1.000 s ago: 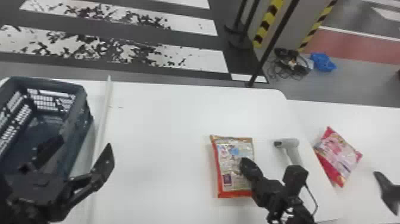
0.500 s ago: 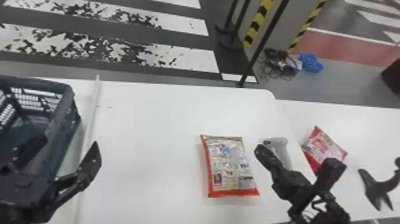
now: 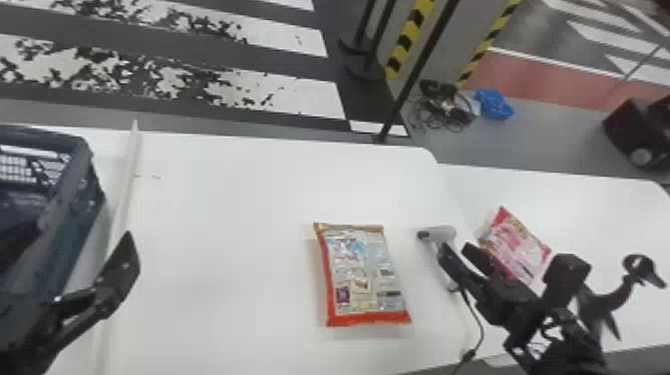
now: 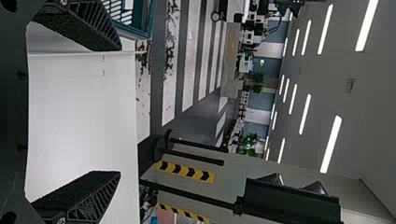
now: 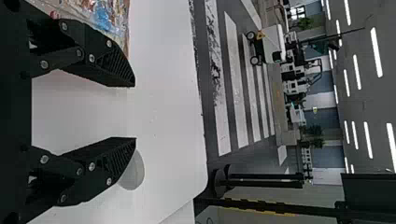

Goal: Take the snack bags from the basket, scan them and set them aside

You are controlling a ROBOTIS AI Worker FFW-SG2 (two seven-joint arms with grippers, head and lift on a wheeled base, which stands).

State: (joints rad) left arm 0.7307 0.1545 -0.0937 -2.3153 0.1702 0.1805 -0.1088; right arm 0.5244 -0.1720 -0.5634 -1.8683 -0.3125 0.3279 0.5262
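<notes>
Left claw (image 3: 75, 244), fingers apart, near basket (image 3: 67, 199); right claw (image 3: 503, 255), fingers apart, near scanner (image 3: 443, 233). Red-edged snack bag (image 3: 361, 274) lies on surface (image 3: 229, 229).

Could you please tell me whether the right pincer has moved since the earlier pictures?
Yes; judged against the handheld scanner, the right pincer has moved to the robot's right, away from the red-edged snack bag.
</notes>
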